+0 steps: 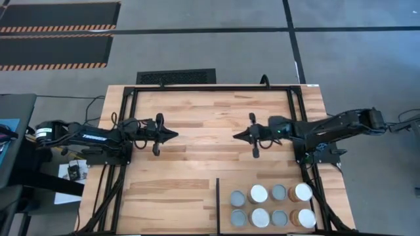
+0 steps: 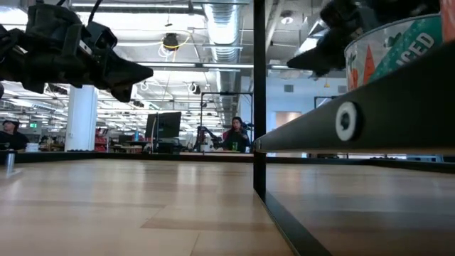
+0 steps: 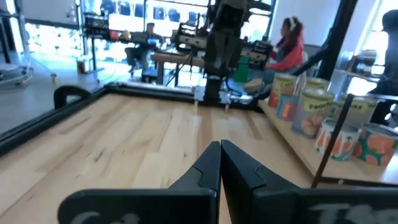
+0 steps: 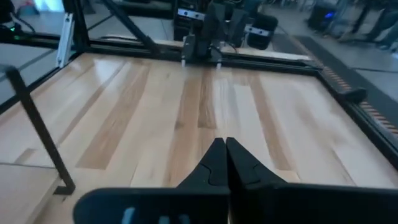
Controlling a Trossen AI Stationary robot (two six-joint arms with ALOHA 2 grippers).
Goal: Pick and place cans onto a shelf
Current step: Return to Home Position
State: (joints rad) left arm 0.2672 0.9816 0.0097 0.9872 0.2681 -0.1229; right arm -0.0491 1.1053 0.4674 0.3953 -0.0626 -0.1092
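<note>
Several cans (image 1: 272,204) with silver-grey or white tops stand upright in two rows on the shelf (image 1: 226,219), the light-wood section at the table's near right, edged by a thin black divider bar (image 1: 217,204). The cans (image 3: 323,118) also show in the left wrist view. My left gripper (image 1: 174,135) hovers shut and empty over the table's left middle, pointing level toward the right. My right gripper (image 1: 236,136) hovers shut and empty over the right middle, pointing toward the left. The two fingertips face each other, well apart, both far from the cans.
A black metal frame (image 1: 210,88) runs around the wooden tabletop (image 1: 210,111). In the low view one can (image 2: 398,46) and the frame bar (image 2: 355,121) stand close to the camera. People sit at desks in the room beyond the table.
</note>
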